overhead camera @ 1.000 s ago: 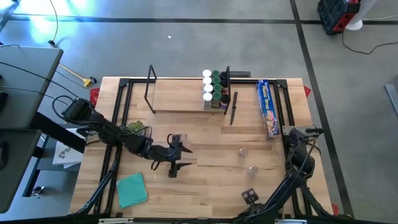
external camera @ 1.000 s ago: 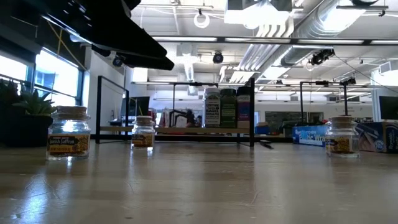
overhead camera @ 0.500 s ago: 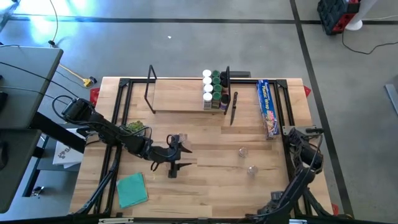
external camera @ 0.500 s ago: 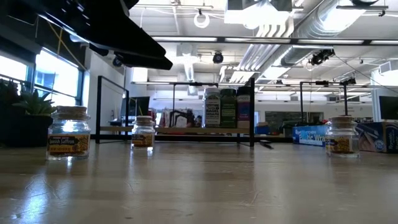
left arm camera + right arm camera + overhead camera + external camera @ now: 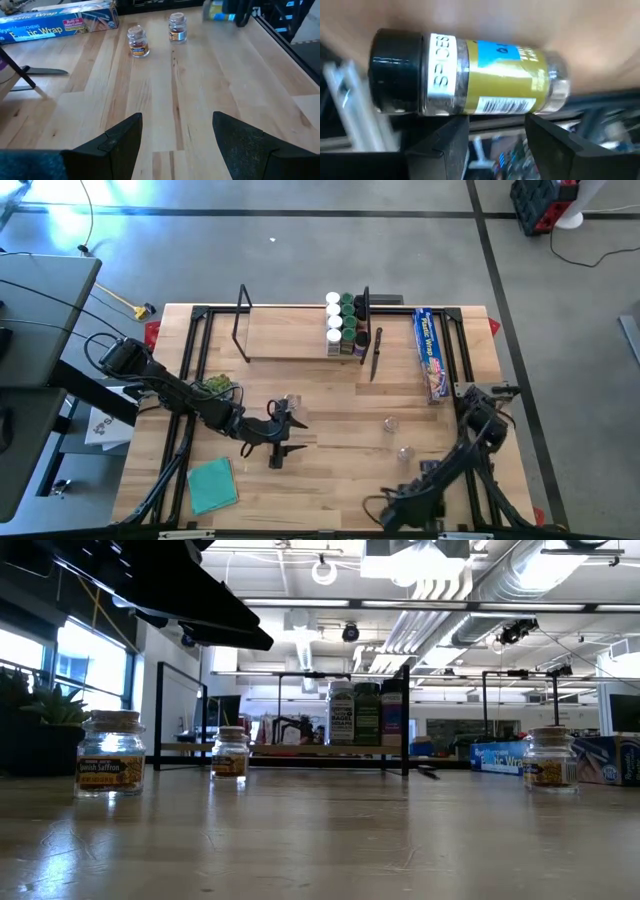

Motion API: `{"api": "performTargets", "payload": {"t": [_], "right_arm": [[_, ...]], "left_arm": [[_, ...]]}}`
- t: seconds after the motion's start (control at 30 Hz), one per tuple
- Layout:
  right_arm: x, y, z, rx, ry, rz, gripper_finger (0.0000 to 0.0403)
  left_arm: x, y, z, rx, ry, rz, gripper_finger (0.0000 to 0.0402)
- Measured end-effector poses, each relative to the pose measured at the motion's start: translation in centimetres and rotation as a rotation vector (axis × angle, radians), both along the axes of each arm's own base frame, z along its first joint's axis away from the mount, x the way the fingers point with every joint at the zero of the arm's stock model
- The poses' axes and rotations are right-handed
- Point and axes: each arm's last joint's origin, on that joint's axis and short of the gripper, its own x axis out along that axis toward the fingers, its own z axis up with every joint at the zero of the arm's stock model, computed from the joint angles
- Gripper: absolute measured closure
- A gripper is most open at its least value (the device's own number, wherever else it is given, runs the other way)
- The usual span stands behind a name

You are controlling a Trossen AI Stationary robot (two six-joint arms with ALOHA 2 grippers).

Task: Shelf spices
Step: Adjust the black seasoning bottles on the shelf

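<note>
Several spice jars [image 5: 344,324] stand at the right end of the shelf [image 5: 290,332], a light board with black wire ends. Two small clear jars [image 5: 390,423] [image 5: 404,451] stand on the table right of centre, and a third jar [image 5: 291,400] stands by my left gripper [image 5: 284,438]. That gripper hovers open with nothing between its fingers. My right gripper [image 5: 497,125] is low at the table's near edge, part closed. A black-lidded jar with a yellow and blue label [image 5: 470,75] lies on its side at its fingertips, crosswise to them. My right gripper holds the lying jar by its long side [image 5: 495,111] with both fingertips. The jar lies across the gap. The fingertips touch it.
A blue wrap box [image 5: 432,355] lies at the right edge and a black knife [image 5: 376,352] beside the shelf. A green cloth [image 5: 212,483] lies near the front left, with a leafy bunch [image 5: 213,386] under my left arm. Bare wood stretches across the table's middle.
My right arm has swung along the table's near edge, ending slightly farther toward the right, and its gripper has rolled and tipped.
</note>
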Motion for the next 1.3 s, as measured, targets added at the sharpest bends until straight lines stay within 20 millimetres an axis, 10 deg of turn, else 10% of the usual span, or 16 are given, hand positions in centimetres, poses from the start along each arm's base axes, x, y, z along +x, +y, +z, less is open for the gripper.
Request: {"api": "performTargets", "payload": {"t": [0.47,0.9,1.3], "right_arm": [[5.1,-1.1,8.4,0.086,-0.508,0.206,0.0214],[3.3,7.4,4.1,0.064,-0.772,-0.700,0.0115],[6.2,2.8,1.9,-0.209,-0.846,-0.488,0.0114]], "left_arm": [[0.0,0.0,-0.1,-0.018,0.006,0.011,0.0163],[-0.4,-1.3,0.1,-0.038,0.000,-0.139,0.0163],[-0.3,-1.4,0.2,-0.066,-0.018,-0.114,0.0163]]}}
